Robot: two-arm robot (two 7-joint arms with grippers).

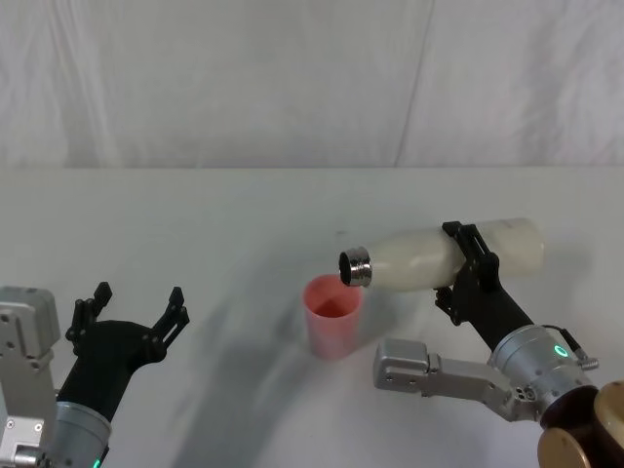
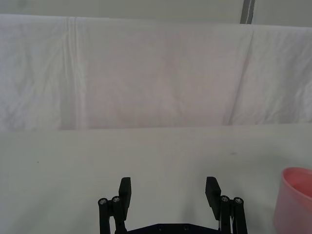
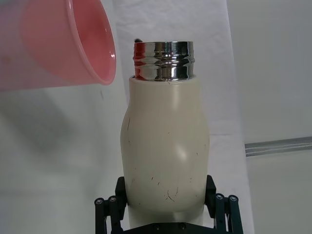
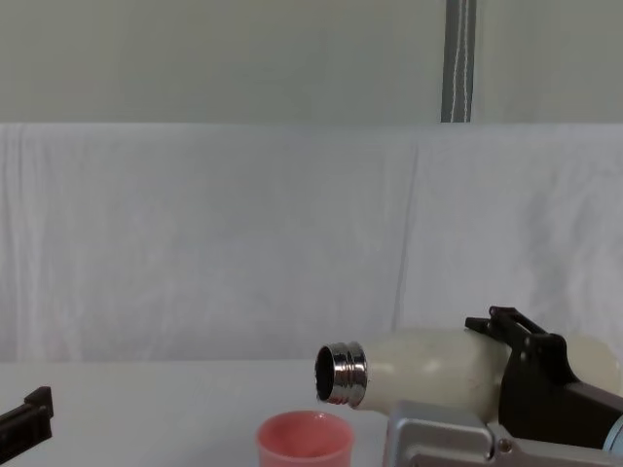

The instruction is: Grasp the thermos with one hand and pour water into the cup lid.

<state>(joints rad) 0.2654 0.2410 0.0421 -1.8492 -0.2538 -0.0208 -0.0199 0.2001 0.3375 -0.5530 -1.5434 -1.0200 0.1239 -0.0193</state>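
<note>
Before me lay a flat white table surface (image 1: 195, 224), matte and bare across its near and far parts, carrying soft grey shadows near its middle. Behind its far edge hung a wrinkled white fabric backdrop (image 1: 292, 78), creased in long vertical folds. Above that cloth stood a plain pale grey-green wall (image 4: 214, 58), and against it rose a slim grey metal pole (image 4: 458, 60), upright.

You see a cream-white thermos (image 1: 429, 258) at centre right of the head view, its neck (image 1: 356, 267) shiny steel. Just below the neck sits a plain pink cup lid (image 1: 332, 316). Both grippers, right (image 1: 466, 265) and left (image 1: 135, 312) at lower left, are black. The table (image 1: 195, 224) and the backdrop cloth (image 1: 292, 78) are white.
</note>
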